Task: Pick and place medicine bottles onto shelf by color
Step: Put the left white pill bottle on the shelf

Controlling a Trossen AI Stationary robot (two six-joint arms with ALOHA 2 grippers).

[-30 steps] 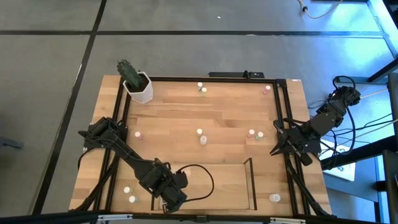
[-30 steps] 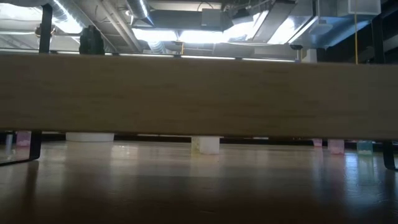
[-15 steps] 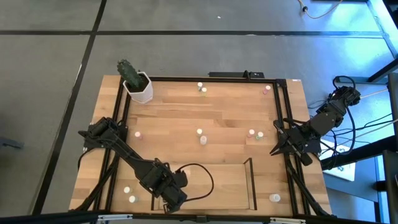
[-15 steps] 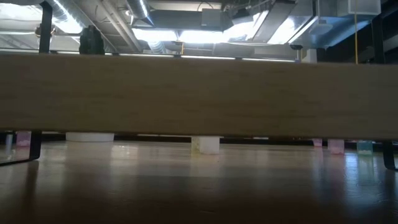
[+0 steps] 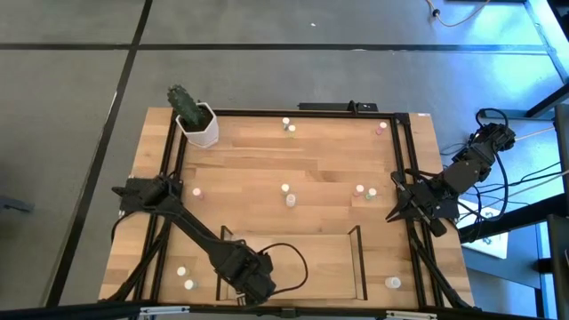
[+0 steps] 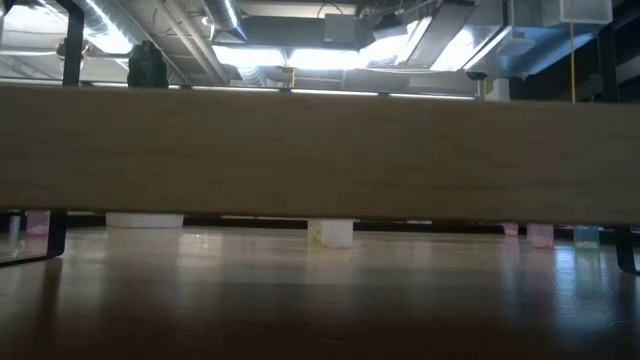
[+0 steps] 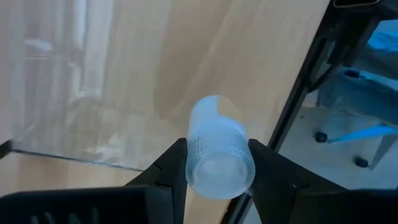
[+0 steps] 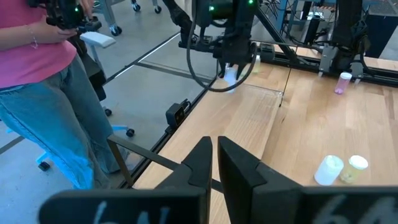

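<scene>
Left wrist view: left claw (image 7: 214,163) grips white bottle (image 7: 214,149); lower gently into shelf (image 5: 356,258) at 6 o'clock; right claw (image 8: 214,155) shut, empty.

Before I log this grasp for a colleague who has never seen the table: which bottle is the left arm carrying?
Start at the shelf, the clear-walled tray on the table's near edge. At its left end is the left gripper, shut on a pale, clear-grey bottle. It alone is pinched between fingers; the other bottles stand loose on the wood.

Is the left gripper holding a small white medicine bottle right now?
Yes. The left gripper is shut on a small white medicine bottle, pinched between both fingers.
</scene>
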